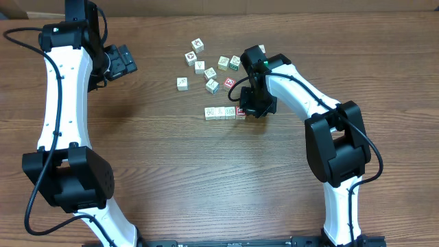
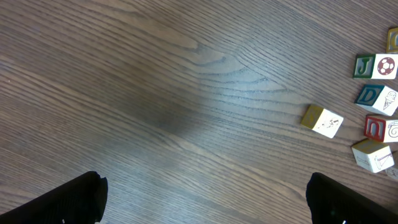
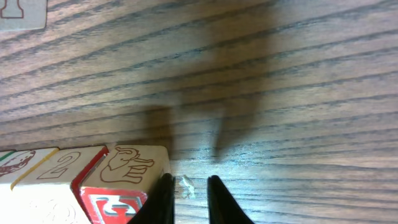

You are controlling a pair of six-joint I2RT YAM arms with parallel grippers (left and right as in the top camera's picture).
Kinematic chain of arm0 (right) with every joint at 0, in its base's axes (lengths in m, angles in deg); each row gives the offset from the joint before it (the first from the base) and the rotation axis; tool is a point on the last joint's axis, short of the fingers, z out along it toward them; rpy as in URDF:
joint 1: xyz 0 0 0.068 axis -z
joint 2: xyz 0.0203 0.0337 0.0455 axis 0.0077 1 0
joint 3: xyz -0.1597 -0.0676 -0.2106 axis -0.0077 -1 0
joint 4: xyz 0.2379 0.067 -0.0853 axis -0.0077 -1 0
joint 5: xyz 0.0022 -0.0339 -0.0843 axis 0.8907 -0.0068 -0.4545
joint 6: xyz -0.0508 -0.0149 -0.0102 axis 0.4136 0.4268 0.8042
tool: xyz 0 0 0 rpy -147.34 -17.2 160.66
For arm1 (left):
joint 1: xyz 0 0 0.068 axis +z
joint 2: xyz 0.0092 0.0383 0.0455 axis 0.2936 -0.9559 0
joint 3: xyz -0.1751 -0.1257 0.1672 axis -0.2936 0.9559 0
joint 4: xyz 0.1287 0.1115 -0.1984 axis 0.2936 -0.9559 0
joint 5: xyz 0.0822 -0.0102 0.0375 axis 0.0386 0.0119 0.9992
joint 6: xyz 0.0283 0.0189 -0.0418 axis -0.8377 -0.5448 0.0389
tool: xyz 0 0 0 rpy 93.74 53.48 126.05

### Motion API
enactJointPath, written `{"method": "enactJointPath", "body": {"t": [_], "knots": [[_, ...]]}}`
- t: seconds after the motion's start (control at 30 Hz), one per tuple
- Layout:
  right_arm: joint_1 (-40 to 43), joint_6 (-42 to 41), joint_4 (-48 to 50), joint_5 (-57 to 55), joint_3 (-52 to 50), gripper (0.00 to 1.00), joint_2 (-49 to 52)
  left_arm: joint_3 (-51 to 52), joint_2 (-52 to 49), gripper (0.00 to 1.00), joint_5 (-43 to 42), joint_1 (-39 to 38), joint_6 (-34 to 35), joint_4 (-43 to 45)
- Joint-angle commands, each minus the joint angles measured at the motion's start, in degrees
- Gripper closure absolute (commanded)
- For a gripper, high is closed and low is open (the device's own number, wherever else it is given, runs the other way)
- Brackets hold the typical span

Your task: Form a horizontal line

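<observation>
Right hand (image 3: 189, 200) sits closest, its fingers (image 3: 221, 202) slightly apart with nothing between them, one finger just beside the red-faced cube (image 3: 127, 167); that cube ends the horizontal line (image 1: 225, 112), a straight row of touching cubes on the desk (image 1: 171, 171), lying on the near side of the loose cubes (image 1: 209, 68), which are scattered behind it; left hand (image 1: 122, 62) hangs well apart from the row, fingers (image 2: 74, 202) spread wide and holding nothing.
</observation>
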State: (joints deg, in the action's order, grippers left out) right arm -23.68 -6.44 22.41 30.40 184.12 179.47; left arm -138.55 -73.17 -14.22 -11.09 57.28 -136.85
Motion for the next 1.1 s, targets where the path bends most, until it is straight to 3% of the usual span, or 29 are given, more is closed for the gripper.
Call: {"method": "enactJointPath", "body": {"t": [0.0, 0.6, 1.07], "knots": [[0.1, -0.3, 0.3, 0.6, -0.2, 0.83, -2.1, -0.4, 0.3, 0.0, -0.3, -0.8, 0.4, 0.1], [0.2, -0.1, 1.6, -4.3, -0.2, 0.83, -2.1, -0.4, 0.3, 0.0, -0.3, -0.8, 0.4, 0.1], [1.2, -0.1, 0.2, -22.8, -0.2, 0.75, -2.1, -0.4, 0.3, 0.0, -0.3, -0.8, 0.4, 0.1]]}}
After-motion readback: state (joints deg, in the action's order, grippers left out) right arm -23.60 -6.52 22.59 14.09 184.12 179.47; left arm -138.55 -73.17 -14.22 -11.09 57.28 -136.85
